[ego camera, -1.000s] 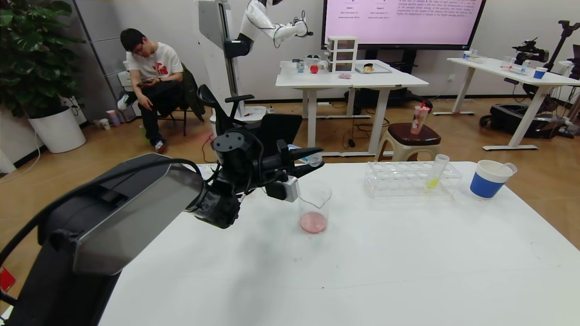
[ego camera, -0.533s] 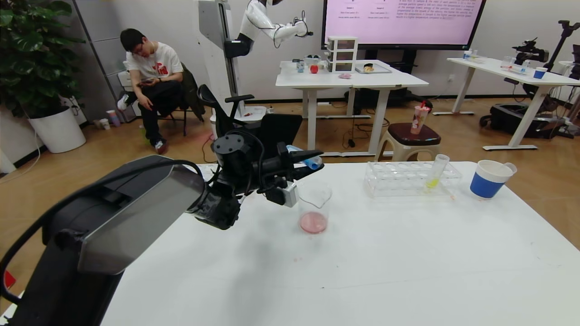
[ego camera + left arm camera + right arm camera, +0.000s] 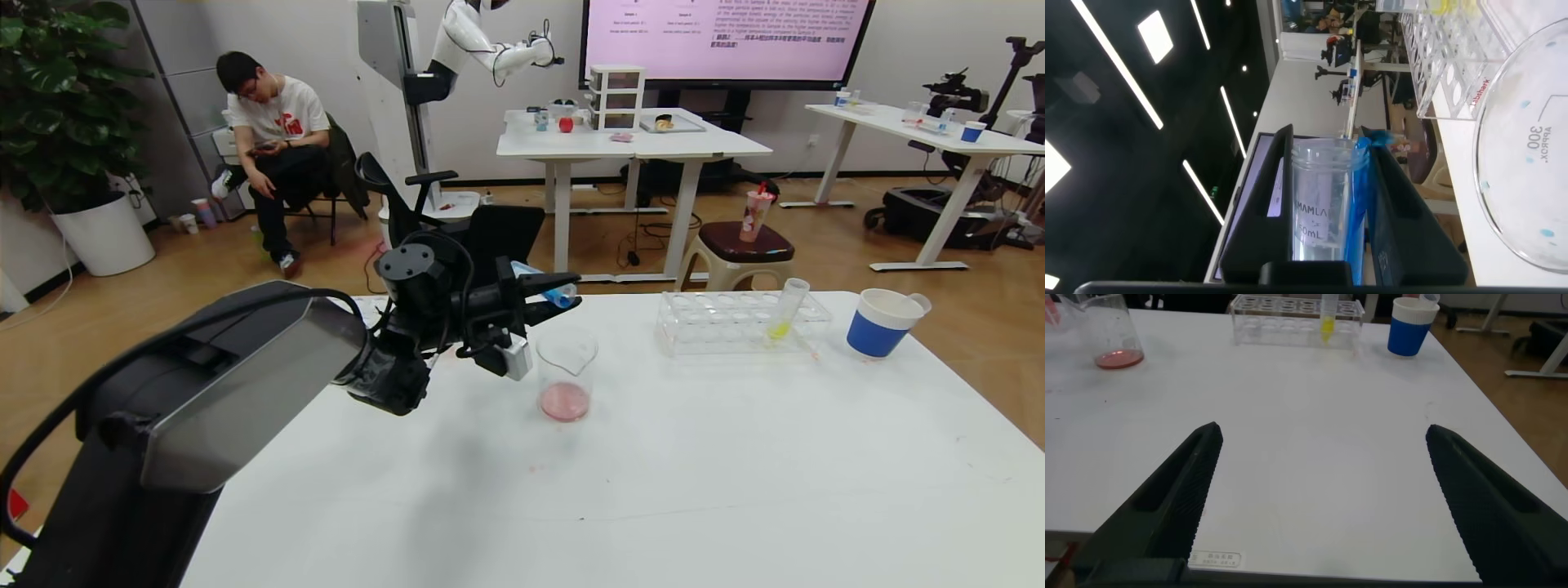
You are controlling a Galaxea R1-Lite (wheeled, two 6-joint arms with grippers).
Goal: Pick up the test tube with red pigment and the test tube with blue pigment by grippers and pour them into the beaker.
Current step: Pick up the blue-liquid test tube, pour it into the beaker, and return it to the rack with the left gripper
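My left gripper (image 3: pixel 575 290) is shut on the test tube with blue pigment (image 3: pixel 558 295) and holds it tipped on its side just above and behind the beaker (image 3: pixel 565 371). In the left wrist view the clear tube (image 3: pixel 1321 204) sits between the black fingers (image 3: pixel 1259 212), with blue liquid (image 3: pixel 1360 208) lying along one wall up to its mouth. The beaker (image 3: pixel 1527 155) holds a little pink-red liquid and shows blue specks on its glass. My right gripper (image 3: pixel 1323 482) is open and empty over bare table, outside the head view. The test tube with red pigment stands emptied in the paper cup.
A clear tube rack (image 3: pixel 739 321) at the table's back right holds a yellow-liquid tube (image 3: pixel 785 310). A blue-and-white paper cup (image 3: pixel 882 323) stands to its right. The white table (image 3: pixel 735 465) stretches forward. The rack (image 3: pixel 1290 314) and cup (image 3: pixel 1410 327) show far off.
My left wrist has rolled further and shifted slightly left. The tube has tipped more, and the blue liquid has run toward its mouth.
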